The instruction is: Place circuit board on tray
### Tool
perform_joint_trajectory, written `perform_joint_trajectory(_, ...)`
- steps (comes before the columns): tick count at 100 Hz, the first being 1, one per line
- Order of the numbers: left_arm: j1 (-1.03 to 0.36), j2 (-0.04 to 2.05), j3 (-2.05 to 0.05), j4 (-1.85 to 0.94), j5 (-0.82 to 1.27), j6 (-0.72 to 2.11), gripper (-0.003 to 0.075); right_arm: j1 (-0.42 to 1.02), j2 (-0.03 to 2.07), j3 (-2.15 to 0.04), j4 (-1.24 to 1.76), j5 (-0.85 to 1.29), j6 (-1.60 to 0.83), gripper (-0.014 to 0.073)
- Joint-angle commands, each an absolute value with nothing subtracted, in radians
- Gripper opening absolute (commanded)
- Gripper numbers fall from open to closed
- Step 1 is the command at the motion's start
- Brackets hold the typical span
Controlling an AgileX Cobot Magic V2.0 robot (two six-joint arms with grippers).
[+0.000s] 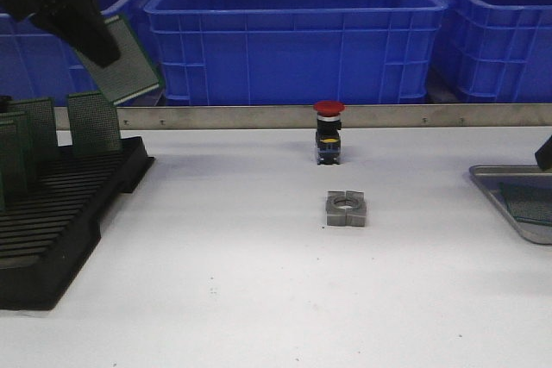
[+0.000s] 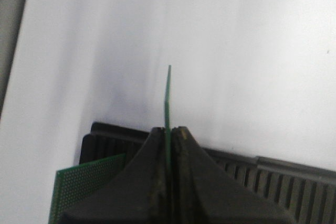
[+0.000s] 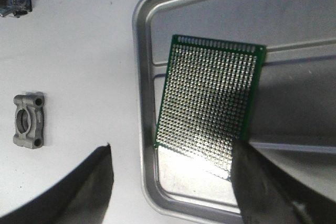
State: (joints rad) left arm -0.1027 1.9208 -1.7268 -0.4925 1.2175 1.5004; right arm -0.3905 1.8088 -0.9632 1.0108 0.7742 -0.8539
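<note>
Above the rack [image 1: 60,213], your left gripper [image 2: 169,145] pinches a circuit board [image 1: 125,62] by its edge — thin, stiff, light; right gripper [image 3: 173,182] gapes empty over the tray [image 3: 143,129].

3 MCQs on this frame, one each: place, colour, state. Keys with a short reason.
1. Where does the flat circuit board lie?
A. In the tray
B. On the black rack
C. In a blue bin

2. What colour is the cap of the push button?
A. Yellow
B. Red
C. Green

3. What is the left gripper doing?
A. Open above the rack
B. Shut on nothing
C. Shut on a circuit board's edge

Answers:
1. A: the right wrist view shows it flat inside the tray rim.
2. B: the front view shows a red cap on a black body.
3. C: its fingers pinch the held circuit board, lifted above the black rack.
</note>
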Motion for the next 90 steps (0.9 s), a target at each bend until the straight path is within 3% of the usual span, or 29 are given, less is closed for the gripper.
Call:
perform_joint_trajectory(1, -0.123, 1.826, -1.762, -0.622, 1.273, 1.487, -0.0018, -0.394, 1.758, -0.985, 1.038, 0.803, -0.880, 0.0505)
perform_joint_trajectory(21, -0.201, 1.806, -1.761, -0.781, 1.273, 1.451, -0.0018, -0.375, 1.758, -0.985, 1.038, 0.801, -0.907, 0.0505)
perform_joint_trajectory(48, -0.355, 1.806, -1.743, -0.784, 1.273, 1.432, -0.0018, -0.326, 1.736, -0.985, 1.081, 0.809, -1.010, 0.0505)
perform_joint_trajectory(90, -0.423, 1.807, -1.741, -0.784, 1.273, 1.432, -0.0018, -0.181, 1.546, -0.985, 1.387, 1.121, -1.637, 0.0505)
